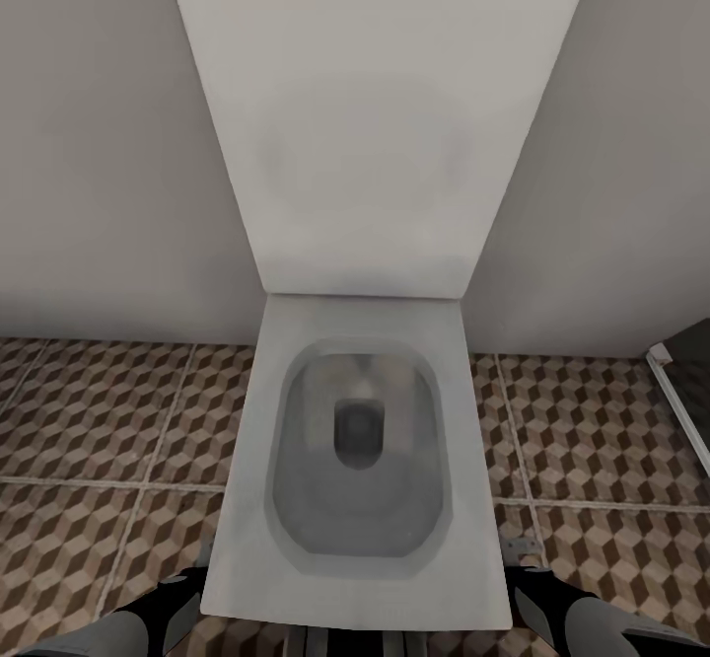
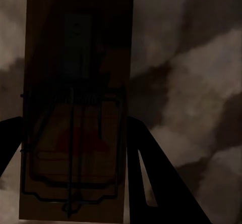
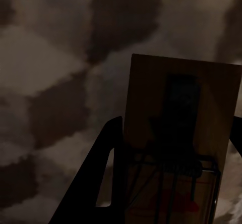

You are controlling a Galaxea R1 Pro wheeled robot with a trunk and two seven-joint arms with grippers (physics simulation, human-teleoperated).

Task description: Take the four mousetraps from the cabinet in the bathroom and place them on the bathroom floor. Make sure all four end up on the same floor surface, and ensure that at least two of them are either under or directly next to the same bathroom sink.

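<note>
Robot faces white square toilet (image 1: 360, 460), not sink. Left gripper (image 2: 75, 148) clamps flat brown mousetrap (image 2: 75, 108) (wire frame, red mark); right gripper (image 3: 171, 173) clamps second mousetrap (image 3: 179, 133). Both hang low over cube-patterned bathroom floor (image 1: 99, 440), glossy tile, pale grout. Best approach, likely: turn away, find sink, set boards flat beside it.

Head camera looks steeply down over toilet (image 1: 355, 460); wrist cameras close above cube-patterned floor (image 1: 89, 440).
</note>
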